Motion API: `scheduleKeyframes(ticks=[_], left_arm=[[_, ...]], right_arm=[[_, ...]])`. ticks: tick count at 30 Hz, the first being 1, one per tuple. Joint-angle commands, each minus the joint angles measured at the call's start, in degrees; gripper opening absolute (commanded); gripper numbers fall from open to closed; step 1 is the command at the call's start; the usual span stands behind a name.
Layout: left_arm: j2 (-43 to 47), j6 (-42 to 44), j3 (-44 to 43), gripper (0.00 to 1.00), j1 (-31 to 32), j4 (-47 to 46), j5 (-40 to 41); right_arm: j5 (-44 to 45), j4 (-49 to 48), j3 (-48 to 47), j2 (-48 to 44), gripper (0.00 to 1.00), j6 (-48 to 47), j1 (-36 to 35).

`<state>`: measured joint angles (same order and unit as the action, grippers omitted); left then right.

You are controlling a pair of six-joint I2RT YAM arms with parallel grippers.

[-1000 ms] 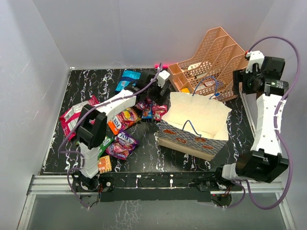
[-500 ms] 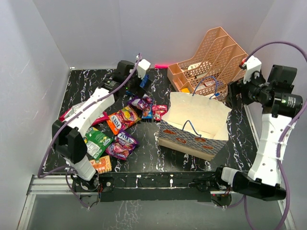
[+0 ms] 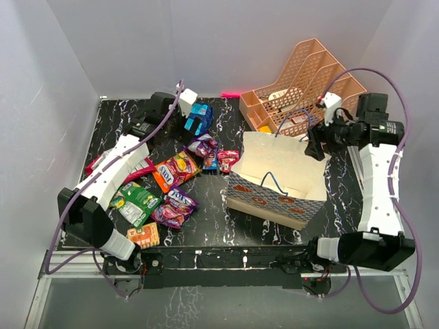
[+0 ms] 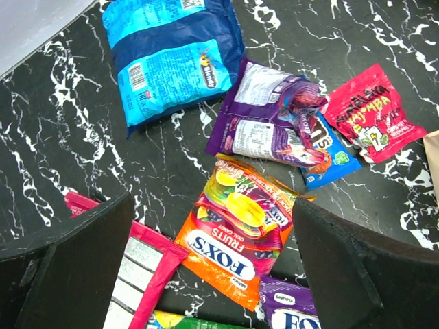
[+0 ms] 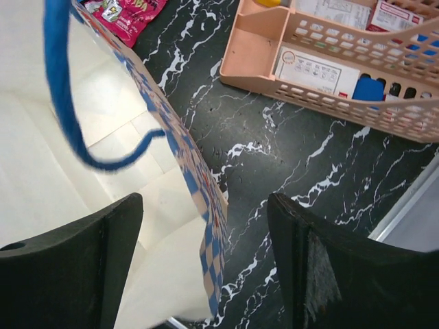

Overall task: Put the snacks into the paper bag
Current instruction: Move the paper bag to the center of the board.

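The paper bag (image 3: 278, 175) stands open right of centre, cream with a blue patterned band. The snacks lie loose to its left: a blue packet (image 4: 175, 58), a purple packet (image 4: 271, 120), a red packet (image 4: 370, 113), an orange Fox's packet (image 4: 247, 233), and in the top view a purple Fox's packet (image 3: 175, 205) and a green one (image 3: 137, 202). My left gripper (image 3: 195, 125) hovers open and empty above the orange packet. My right gripper (image 3: 317, 140) is open and straddles the bag's far right wall (image 5: 206, 226), holding nothing.
A peach mesh organizer (image 3: 305, 86) with cards and small items stands behind the bag, close to my right gripper. A pink packet (image 3: 137, 168) and a small orange packet (image 3: 147, 235) lie at the left. White walls enclose the black marbled table.
My left gripper has swung from beside the bag to the left, over the blue packet's area. My right gripper has moved left and down to the bag's far rim.
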<state>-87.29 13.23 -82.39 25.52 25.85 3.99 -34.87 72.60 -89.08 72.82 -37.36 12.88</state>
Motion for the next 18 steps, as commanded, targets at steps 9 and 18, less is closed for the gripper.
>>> scheduleKeyframes(ticks=[9, 18], left_arm=[[6.63, -1.23, 3.05, 0.98, -4.41, 0.06, -1.68], [9.72, -1.04, 6.30, 0.98, -6.90, -1.56, -2.23]], right_arm=[[13.12, -8.20, -1.27, 4.54, 0.30, -8.31, -6.32], [15.39, -9.76, -8.01, 10.14, 0.12, -15.83, -6.14]])
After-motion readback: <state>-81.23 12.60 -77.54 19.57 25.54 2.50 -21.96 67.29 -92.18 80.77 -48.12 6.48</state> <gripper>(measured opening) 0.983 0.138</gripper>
